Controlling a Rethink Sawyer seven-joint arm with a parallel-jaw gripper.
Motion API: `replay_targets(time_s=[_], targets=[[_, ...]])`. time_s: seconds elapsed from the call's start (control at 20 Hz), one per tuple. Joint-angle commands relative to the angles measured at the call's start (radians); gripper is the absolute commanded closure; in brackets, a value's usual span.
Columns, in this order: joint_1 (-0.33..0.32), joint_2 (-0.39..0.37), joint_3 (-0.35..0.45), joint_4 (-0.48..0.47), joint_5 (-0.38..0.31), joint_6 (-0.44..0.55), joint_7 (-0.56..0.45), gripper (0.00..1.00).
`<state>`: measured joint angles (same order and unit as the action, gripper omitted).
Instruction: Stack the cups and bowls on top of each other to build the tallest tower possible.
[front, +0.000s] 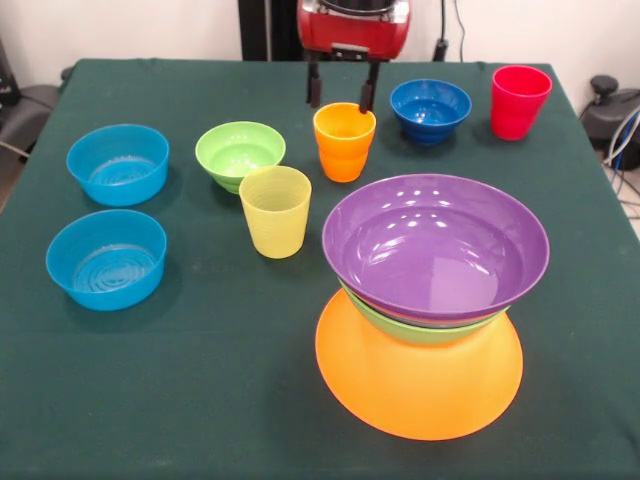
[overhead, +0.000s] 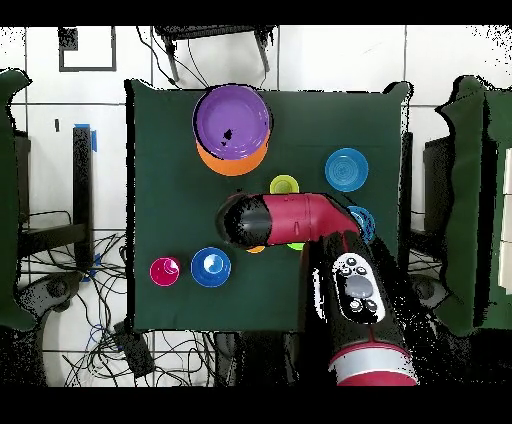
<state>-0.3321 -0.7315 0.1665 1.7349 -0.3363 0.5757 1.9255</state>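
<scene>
My gripper (front: 340, 96) is open and empty, with its two black fingers (front: 313, 88) spread just above the far rim of the upright orange cup (front: 344, 141). The yellow cup (front: 275, 211) stands in front of it and the red cup (front: 519, 101) at the far right. The tower (front: 425, 330) is an upturned huge orange bowl (front: 420, 385) bearing the large green bowl (front: 420, 328) and the purple bowl (front: 435, 245). The dark blue bowl (front: 430, 110), the small green bowl (front: 240, 153) and two light blue bowls (front: 118, 163) (front: 106, 258) stand apart. In the overhead view the arm (overhead: 290, 218) hides the gripper.
Everything stands on a dark green tablecloth (front: 200, 400). The robot's pedestal (front: 265, 30) is at the table's far edge. In the overhead view the purple bowl (overhead: 232, 120), yellow cup (overhead: 284, 185), red cup (overhead: 165, 271) and dark blue bowl (overhead: 210, 266) show around the arm.
</scene>
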Motion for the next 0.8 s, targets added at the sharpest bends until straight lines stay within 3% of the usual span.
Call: replay_targets(time_s=[0.05, 0.45, 0.8], targets=[[0.048, 0.099, 0.019, 0.012, -0.092, -0.143, 0.048, 0.00], [0.103, 0.178, -0.049, 0.002, -0.089, -0.258, 0.111, 0.00], [0.222, 0.195, -0.198, -0.028, -0.072, -0.263, 0.160, 0.00]])
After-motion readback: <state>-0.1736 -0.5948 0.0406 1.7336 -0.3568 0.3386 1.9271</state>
